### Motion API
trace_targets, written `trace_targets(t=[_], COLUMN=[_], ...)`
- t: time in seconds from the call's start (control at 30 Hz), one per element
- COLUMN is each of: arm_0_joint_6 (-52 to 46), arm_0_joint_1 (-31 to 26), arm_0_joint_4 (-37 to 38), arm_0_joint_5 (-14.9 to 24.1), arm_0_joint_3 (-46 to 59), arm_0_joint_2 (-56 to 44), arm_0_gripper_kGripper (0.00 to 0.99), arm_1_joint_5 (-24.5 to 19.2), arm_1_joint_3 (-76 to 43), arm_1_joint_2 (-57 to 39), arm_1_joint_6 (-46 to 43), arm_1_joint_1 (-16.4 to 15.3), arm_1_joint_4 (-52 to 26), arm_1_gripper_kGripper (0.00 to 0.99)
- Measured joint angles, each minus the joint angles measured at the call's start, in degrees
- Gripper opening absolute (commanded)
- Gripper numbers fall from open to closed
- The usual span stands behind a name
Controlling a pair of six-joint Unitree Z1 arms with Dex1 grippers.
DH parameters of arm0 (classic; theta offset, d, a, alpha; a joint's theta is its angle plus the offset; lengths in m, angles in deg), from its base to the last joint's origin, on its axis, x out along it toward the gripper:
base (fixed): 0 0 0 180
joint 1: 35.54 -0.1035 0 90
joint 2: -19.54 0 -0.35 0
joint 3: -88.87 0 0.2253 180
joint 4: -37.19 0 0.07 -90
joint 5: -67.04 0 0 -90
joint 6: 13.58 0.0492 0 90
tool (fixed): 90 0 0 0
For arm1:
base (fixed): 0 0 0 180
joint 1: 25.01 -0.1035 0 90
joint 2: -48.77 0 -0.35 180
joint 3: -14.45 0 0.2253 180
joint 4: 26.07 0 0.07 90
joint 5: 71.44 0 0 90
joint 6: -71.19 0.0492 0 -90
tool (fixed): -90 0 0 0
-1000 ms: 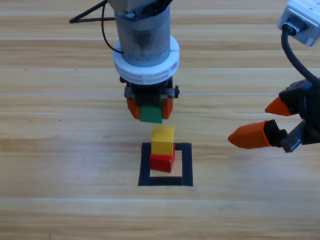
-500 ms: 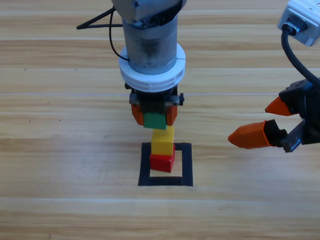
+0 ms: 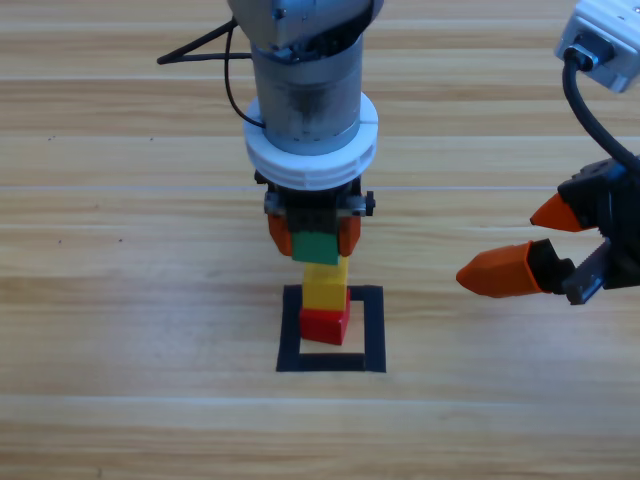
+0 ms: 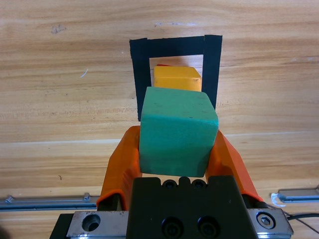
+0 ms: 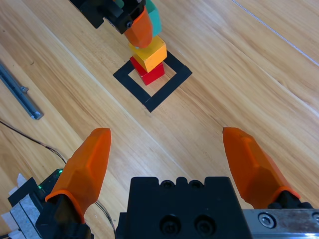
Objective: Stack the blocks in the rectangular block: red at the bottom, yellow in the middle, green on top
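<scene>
Inside the rectangular block, near the middle of the table, stand two cubes: one red cube at the bottom and one yellow cube resting on it. The stack sits toward the outline's left strip. A third cube, the green cube, is clamped between the two orange jaws of the left gripper, held above the yellow one; whether their faces touch cannot be told. From the left wrist camera the green cube hides most of the yellow cube. No writing or label shows on any cube. The right gripper waits at the table's right edge, jaws spread wide, holding nothing.
</scene>
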Motion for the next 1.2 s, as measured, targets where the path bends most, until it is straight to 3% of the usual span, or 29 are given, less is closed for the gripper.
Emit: trace_targets(t=[1.2], arm_0_joint_6=[-1.1], arm_0_joint_1=[0.5], arm_0_joint_4=[0.0], arm_0_joint_5=[0.0], arm_0_joint_3=[-0.4], arm_0_joint_2=[2.5], arm_0_gripper_kGripper=[0.000], arm_1_joint_5=[0.0], arm_1_joint_3=[0.0], arm_1_joint_2=[0.0], arm_1_joint_6=[0.0], arm_1_joint_1=[0.0], arm_1_joint_4=[0.0], arm_1_gripper_kGripper=[0.985])
